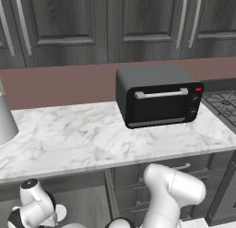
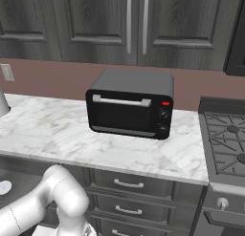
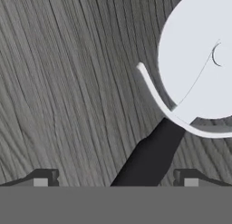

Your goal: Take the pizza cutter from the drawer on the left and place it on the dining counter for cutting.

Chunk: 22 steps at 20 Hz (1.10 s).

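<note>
In the hand view the pizza cutter (image 3: 152, 153) lies very close, on the dark wood-grain floor of the drawer (image 3: 68, 82). Its black handle runs from the bottom middle up to the right and ends in a big silvery wheel (image 3: 199, 55) with a thin curved guard. My gripper (image 3: 115, 181) is open. Its two fingertips (image 3: 43, 180) stand wide apart on either side of the handle's end, not touching it. The arm bends down below the counter edge in both base views. The dining counter is out of view.
A black toaster oven (image 1: 159, 95) stands on the marble counter (image 1: 69, 139) backed by dark wall cabinets. A gas stove (image 2: 229, 139) lies to its right. Closed drawers (image 2: 128, 184) with silver handles sit under the counter.
</note>
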{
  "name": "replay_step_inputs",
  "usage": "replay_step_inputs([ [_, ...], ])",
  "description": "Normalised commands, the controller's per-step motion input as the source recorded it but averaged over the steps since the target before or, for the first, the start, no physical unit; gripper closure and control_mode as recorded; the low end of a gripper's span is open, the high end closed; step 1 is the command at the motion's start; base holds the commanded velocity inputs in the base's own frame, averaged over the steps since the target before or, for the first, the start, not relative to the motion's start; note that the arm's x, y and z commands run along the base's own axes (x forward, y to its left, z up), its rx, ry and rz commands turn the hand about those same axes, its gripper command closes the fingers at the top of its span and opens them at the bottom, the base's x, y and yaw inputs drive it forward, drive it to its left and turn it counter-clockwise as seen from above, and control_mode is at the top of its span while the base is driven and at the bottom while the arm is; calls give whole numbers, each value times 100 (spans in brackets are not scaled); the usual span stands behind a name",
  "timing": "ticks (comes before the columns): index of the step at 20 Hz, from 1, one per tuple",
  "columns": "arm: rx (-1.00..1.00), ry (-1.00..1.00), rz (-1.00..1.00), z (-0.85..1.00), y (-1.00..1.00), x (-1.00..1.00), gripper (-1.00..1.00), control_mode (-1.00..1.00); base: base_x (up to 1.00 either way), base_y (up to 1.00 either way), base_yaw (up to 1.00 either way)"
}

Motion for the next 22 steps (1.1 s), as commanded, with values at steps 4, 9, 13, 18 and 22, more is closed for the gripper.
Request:
replay_step_inputs([
  [4, 0, 0, 0, -2, 0, 0, -100, -100, 0, 0, 0],
  [9, 2, 0, 0, -2, 0, 0, -100, -100, 0, 0, 0],
  [13, 4, 0, -5, -1, 0, 0, -100, -100, 0, 0, 0],
  [18, 7, 2, -8, 0, 0, 0, -100, -100, 0, 0, 0],
  [22, 9, 3, -10, 0, 0, 0, -100, -100, 0, 0, 0],
])
